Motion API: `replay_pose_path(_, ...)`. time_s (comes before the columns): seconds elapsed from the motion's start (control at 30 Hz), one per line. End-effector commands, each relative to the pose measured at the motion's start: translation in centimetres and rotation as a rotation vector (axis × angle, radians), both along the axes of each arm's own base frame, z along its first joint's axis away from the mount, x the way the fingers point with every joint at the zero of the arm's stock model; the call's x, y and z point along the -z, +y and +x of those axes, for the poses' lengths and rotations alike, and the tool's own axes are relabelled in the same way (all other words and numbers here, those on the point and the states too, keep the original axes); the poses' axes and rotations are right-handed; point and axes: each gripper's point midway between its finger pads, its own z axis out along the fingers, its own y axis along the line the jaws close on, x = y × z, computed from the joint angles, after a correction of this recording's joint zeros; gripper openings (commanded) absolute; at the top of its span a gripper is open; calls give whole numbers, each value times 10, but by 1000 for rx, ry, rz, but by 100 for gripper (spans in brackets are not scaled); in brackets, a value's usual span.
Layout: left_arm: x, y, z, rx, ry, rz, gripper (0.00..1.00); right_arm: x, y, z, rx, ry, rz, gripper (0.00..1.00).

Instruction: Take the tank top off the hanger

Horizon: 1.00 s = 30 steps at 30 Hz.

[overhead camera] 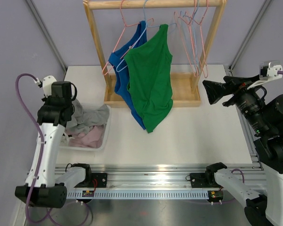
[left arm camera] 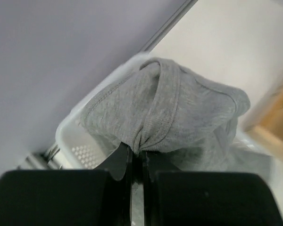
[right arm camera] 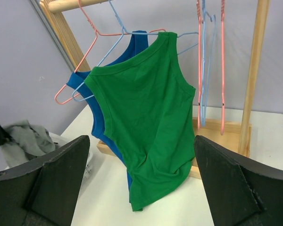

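Blue tank top [overhead camera: 116,68] mostly hidden behind green tank top [overhead camera: 151,82], white bin [overhead camera: 82,147] half covered by left arm [overhead camera: 48,139], pink garment [overhead camera: 90,137] partly under grey garment [overhead camera: 90,117]

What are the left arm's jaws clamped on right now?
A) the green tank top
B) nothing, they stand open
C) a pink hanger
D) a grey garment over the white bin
D: in the left wrist view the jaws are pinched shut on a bunched fold of the grey garment, with the white bin beneath it.
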Motion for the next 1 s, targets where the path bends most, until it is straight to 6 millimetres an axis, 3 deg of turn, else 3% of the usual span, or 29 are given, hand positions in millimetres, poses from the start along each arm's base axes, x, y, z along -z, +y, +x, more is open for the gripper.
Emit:
replay_pose_path(0.0,58,5,10,-58,64,-146,0,-1,11,15,-37,3,7,99)
replay_pose_path(0.07,80,-9,19,-6,79,-217,0,2,19,20,-70,12,10,100)
replay_pose_path(0.2,147,-44,35,105,174,-434,0,14,43,38,-167,68,35,100)
replay_pose_path(0.23,169,-67,36,184,215,-552,0,15,53,37,-229,71,38,99)
replay_pose_path(0.3,203,-78,33,156,261,-670,0,22,71,44,-318,110,50,99)
replay_pose_path(0.33,224,-78,25,125,278,-694,0,21,85,39,-412,111,56,100)
replay_pose_path(0.47,235,-71,17,51,225,-709,1,21,110,48,-554,191,119,99)
replay_pose_path(0.53,221,-69,17,48,180,-695,16,18,120,59,-595,198,154,100)
replay_pose_path(0.63,189,-67,18,70,113,-677,66,11,127,85,-565,241,241,99)
replay_pose_path(0.67,173,-65,15,76,69,-660,82,9,130,92,-547,251,261,100)
replay_pose_path(0.7,152,-61,17,76,22,-639,99,14,132,112,-488,276,282,99)
replay_pose_path(0.73,144,-60,10,85,27,-618,99,4,134,116,-458,265,288,100)
replay_pose_path(0.77,124,-58,6,104,-25,-598,99,2,147,115,-463,265,281,100)
replay_pose_path(0.8,104,-57,5,122,-64,-579,99,9,156,128,-433,271,256,100)
replay_pose_path(0.87,85,-56,-4,164,-87,-531,99,-2,152,146,-297,253,271,99)
replay_pose_path(0.9,72,-58,-9,199,-121,-518,99,10,159,167,-225,283,271,100)
replay_pose_path(0.93,58,-68,-10,278,-140,-516,99,-2,158,170,-194,272,275,100)
replay_pose_path(0.97,51,-74,-10,327,-161,-517,99,0,159,179,-153,277,269,100)
